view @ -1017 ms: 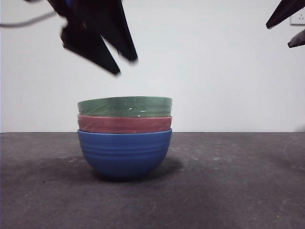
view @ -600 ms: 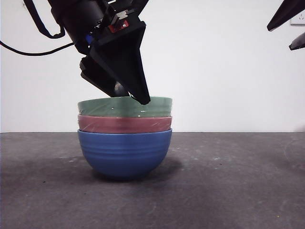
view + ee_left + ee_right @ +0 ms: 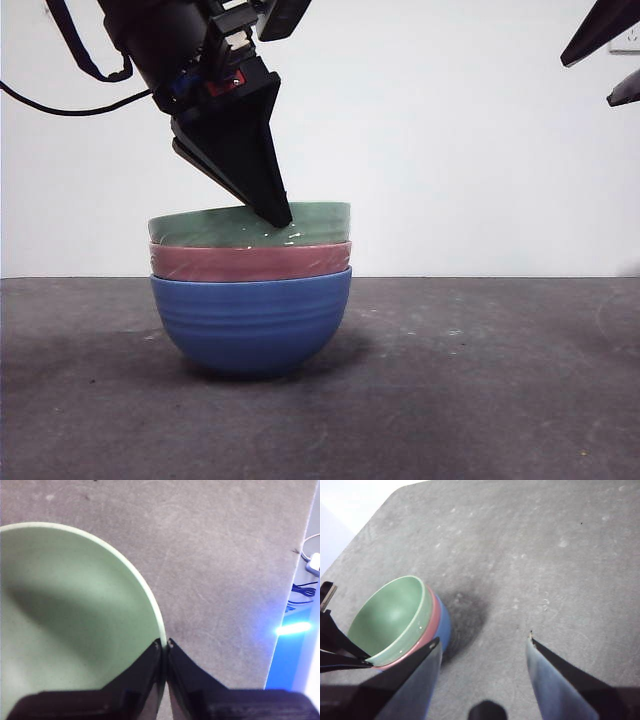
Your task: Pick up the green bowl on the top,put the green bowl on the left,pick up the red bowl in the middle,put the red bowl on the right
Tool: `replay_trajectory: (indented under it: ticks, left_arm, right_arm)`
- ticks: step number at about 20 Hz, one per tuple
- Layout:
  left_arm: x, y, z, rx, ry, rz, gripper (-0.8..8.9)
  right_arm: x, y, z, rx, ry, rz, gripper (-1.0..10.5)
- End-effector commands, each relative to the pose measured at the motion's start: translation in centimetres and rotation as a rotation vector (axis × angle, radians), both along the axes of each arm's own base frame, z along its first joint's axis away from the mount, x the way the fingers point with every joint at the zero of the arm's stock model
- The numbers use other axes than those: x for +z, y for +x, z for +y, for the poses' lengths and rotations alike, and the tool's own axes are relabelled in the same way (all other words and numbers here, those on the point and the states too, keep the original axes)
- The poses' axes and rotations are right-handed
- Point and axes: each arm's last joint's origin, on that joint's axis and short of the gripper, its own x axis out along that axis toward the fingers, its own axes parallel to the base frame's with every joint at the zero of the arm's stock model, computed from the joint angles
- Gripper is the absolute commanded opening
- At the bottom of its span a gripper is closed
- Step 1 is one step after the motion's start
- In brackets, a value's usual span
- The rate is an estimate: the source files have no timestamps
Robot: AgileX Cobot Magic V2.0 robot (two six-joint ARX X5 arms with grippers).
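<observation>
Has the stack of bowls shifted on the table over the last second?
Yes. The green bowl, red bowl and blue bowl slid slightly left along the table, with the left claw clamped on the green rim.

White wall (image 3: 460, 140); dark grey tabletop (image 3: 480, 400).

Front cam sits low at table height, looking level at the bowls up close. Left wrist cam looks straight down, tight on the green bowl (image 3: 70, 620) rim. Right wrist cam's higher, bowl stack at 8 o'clock.
</observation>
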Motion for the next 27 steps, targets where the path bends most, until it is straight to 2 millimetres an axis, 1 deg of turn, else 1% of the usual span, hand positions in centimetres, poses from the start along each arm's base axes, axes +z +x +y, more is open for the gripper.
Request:
replay_trajectory:
  ticks: [1,3,5,6,8,9,12,13,14,15,16,18,21,23,25,27]
  left_arm:
    - [0.8,0.0,-0.2,-0.014,-0.003,-0.004,-0.08]
    - [2.9,-0.1,-0.1,-0.014,-0.006,-0.012,-0.08]
    - [5.6,-0.4,0.2,-0.001,0.004,-0.028,-0.08]
    - [7.2,-0.8,0.5,0.011,0.016,-0.04,-0.08]
    - [9.8,-1.8,1.3,0.068,0.027,-0.075,-0.08]
    - [10.8,-2.4,1.8,0.105,0.018,-0.094,-0.08]
    - [13.1,-5.0,4.2,0.291,-0.009,-0.116,-0.08]
    - [13.5,-5.9,5.1,0.35,-0.007,-0.125,-0.08]
    - [13.7,-6.6,5.6,0.385,-0.006,-0.136,-0.08]
    - [13.4,-7.5,6.1,0.415,-0.007,-0.141,-0.08]
    - [12.7,-8.1,6.2,0.43,-0.003,-0.131,-0.08]
    - [10.0,-9.3,6.0,0.446,0.015,-0.081,-0.08]
    - [5.0,-10.7,5.1,0.46,0.101,0.003,-0.08]
    - [2.7,-11.5,4.4,0.451,0.11,0.021,-0.08]
    - [1.1,-12.0,3.9,0.471,0.113,0.005,-0.09]
    - [-0.2,-11.8,3.6,0.477,0.113,-0.017,-0.09]
  right_arm:
    - [0.1,0.1,0.0,-0.003,0.004,-0.004,2.8]
    - [0.1,0.1,0.0,-0.002,0.004,-0.004,2.8]
    - [0.1,0.1,0.0,-0.005,0.003,-0.004,2.8]
    - [0.1,0.1,0.0,-0.005,0.003,-0.004,2.8]
    - [0.1,0.1,0.0,-0.005,0.003,-0.004,2.8]
    - [0.1,0.1,0.0,-0.005,0.003,-0.004,2.8]
    - [0.1,0.1,0.0,-0.005,0.003,-0.004,2.8]
    - [0.1,0.1,0.0,-0.005,0.003,-0.004,2.8]
    - [0.1,0.1,0.0,-0.005,0.003,-0.004,2.8]
    - [0.1,0.1,0.0,-0.005,0.003,-0.004,2.8]
    - [0.1,0.1,0.0,-0.005,0.003,-0.004,2.8]
    - [0.1,0.1,0.0,-0.005,0.003,-0.004,2.8]
    - [0.1,0.1,0.0,-0.006,0.003,-0.003,2.8]
    - [0.1,0.1,0.0,-0.009,0.008,0.0,2.8]
    - [0.1,0.1,0.0,-0.009,0.008,0.002,2.8]
    - [0.1,0.1,0.0,-0.01,0.008,0.002,2.8]
